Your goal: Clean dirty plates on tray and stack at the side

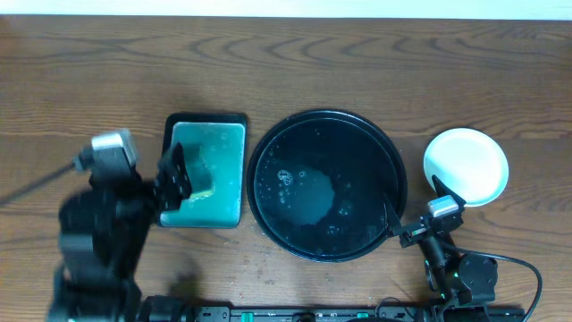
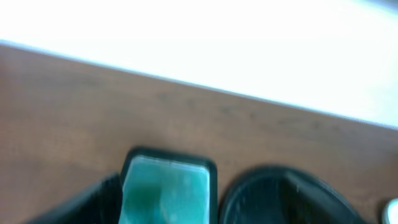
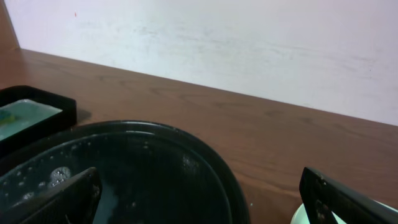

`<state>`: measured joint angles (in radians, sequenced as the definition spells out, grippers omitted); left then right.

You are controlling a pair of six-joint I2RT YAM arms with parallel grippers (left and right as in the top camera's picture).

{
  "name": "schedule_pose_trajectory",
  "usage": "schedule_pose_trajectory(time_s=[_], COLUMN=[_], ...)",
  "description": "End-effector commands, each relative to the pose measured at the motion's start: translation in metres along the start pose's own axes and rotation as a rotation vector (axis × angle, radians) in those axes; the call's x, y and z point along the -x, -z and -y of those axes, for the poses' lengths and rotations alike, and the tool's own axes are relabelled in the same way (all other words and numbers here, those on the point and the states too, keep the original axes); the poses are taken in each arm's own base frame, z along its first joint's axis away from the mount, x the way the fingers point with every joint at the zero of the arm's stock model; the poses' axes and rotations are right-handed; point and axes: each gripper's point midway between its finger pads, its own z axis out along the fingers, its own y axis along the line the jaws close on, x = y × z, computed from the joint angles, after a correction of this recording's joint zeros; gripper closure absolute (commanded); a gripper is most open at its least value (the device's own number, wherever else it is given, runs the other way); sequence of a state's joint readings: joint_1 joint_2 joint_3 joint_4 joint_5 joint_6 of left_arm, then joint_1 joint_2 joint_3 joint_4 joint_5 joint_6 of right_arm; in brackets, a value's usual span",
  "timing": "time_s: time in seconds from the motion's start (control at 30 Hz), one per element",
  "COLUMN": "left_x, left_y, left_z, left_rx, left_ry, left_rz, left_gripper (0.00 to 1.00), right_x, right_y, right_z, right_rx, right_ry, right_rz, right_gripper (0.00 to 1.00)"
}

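The round black tray (image 1: 326, 183) (image 3: 155, 168) sits mid-table, wet and bubbly, with no plate on it. A white plate (image 1: 466, 166) lies on the table to its right; whether others lie under it I cannot tell. Its pale edge shows low in the right wrist view (image 3: 297, 218). My right gripper (image 1: 416, 204) (image 3: 199, 205) stands open and holds nothing, one finger over the tray's right rim and the other at the plate's edge. My left gripper (image 1: 176, 177) (image 2: 186, 211) is open over the left side of the rectangular tray, in a blurred view, holding nothing.
A small rectangular black-rimmed tray with a teal pad (image 1: 206, 173) (image 2: 165, 186) lies left of the round tray, with a yellowish-green lump (image 1: 204, 188) on it. The left arm's bulk (image 1: 98, 241) fills the front left corner. A pale wall (image 3: 217, 43) runs behind the table.
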<state>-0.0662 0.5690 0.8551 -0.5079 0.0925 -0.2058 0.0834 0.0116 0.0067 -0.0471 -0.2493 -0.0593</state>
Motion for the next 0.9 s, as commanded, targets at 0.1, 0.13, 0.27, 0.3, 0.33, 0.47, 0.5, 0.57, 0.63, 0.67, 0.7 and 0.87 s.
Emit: schedule_pose_trajectory(time_s=[0.1,0.13,0.27,0.3,0.33,0.47,0.5,0.57,0.63,0.67,0.7,0.87], left_x=[-0.056,-0.061,-0.082,-0.088,-0.092,-0.109,-0.115,-0.128,-0.144,-0.159,-0.156,-0.157], left_y=[0.004,0.004,0.001,0.0,-0.003,-0.016,-0.021,-0.03,-0.04,-0.045,-0.045,-0.045], left_z=[-0.007,-0.009,-0.015,-0.017,-0.019,-0.025,-0.027,-0.031,-0.036,-0.041,-0.041,-0.041], left_rx=[-0.084,-0.087,-0.099,-0.099,-0.095,-0.083,-0.083,-0.08,-0.078,-0.068,-0.066,-0.065], left_ry=[-0.114,-0.115,-0.119,-0.119,-0.119,-0.116,-0.116,-0.115,-0.111,-0.095,-0.096,-0.097], left_rz=[0.16,0.177,0.232,0.248,0.241,0.218,0.213,0.202,0.185,0.146,0.157,0.155], left_gripper=[0.2,0.2,0.2,0.2,0.2,0.2,0.2,0.2,0.2,0.2,0.2,0.2], right_x=[-0.001,-0.001,-0.001,-0.001,-0.001,-0.001,-0.001,-0.001,-0.001,-0.001,-0.001,-0.001], right_y=[0.0,0.0,0.0,0.0,0.0,0.0,0.0,0.0,0.0,0.0,0.0,0.0], right_z=[0.003,0.003,0.003,0.003,0.003,0.003,0.003,0.003,0.003,0.003,0.003,0.003], right_rx=[-0.013,-0.013,-0.013,-0.013,-0.013,-0.013,-0.013,-0.013,-0.013,-0.013,-0.013,-0.013], right_ry=[0.005,0.005,0.005,0.005,0.005,0.005,0.005,0.005,0.005,0.005,0.005,0.005], right_rz=[-0.001,-0.001,-0.001,-0.001,-0.001,-0.001,-0.001,-0.001,-0.001,-0.001,-0.001,-0.001], right_gripper=[0.01,0.01,0.01,0.01,0.01,0.01,0.01,0.01,0.01,0.01,0.01,0.01])
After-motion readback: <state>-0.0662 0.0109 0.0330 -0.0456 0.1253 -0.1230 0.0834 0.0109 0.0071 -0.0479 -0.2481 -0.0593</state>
